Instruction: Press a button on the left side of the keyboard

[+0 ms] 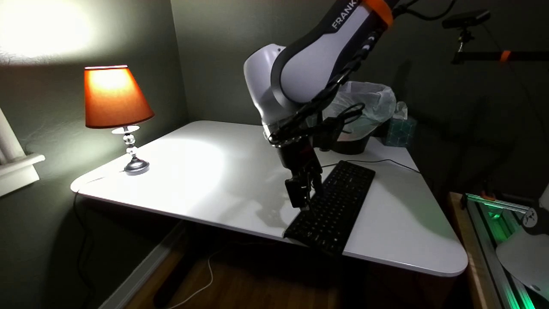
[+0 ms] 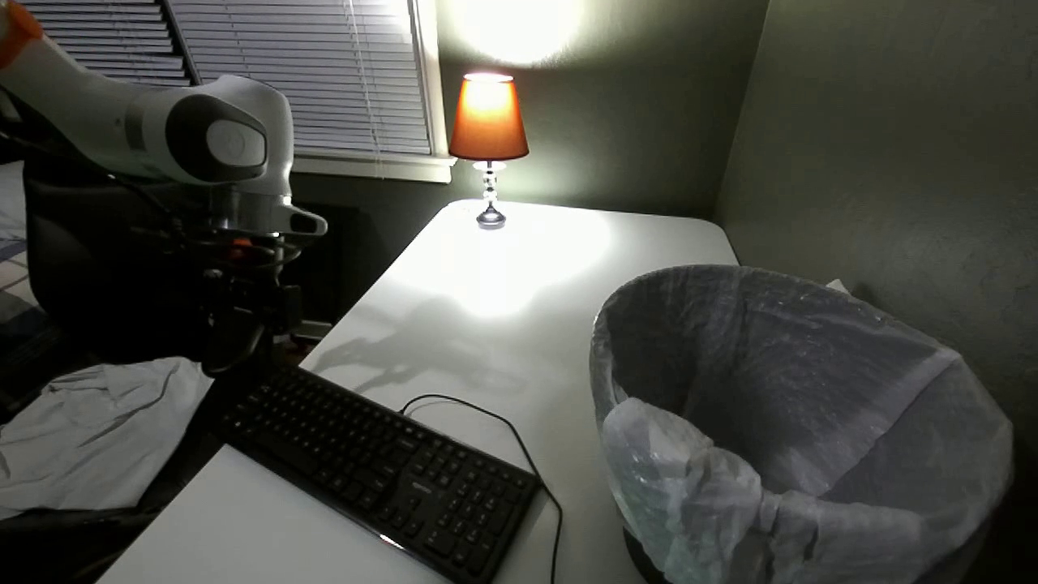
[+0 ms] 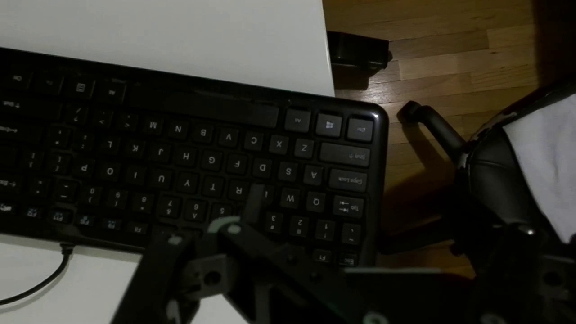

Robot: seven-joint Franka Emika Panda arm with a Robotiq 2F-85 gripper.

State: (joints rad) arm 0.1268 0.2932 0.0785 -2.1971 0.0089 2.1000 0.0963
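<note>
Long black rectangular keyboard (image 3: pixel 189 148), wrist-view left and centre, Esc end overhanging white tabletop (image 3: pixel 202 36). Black two-finger gripper (image 1: pixel 312 199): finger gap open, how far unclear. Suggest small dark Tab key (image 3: pixel 348 206), pressed lightly, straight down; overhang may dip.

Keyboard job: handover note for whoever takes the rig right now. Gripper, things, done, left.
Gripper: over the left side of the keyboard; jaws look open, no held object visible. Whether they touch a key can't be told.
Keyboard: on the desk, its left end jutting past the edge.
Done: gripper in place over the left side. No press can be confirmed.
Left: probably the press itself on that side, then lifting clear.
</note>
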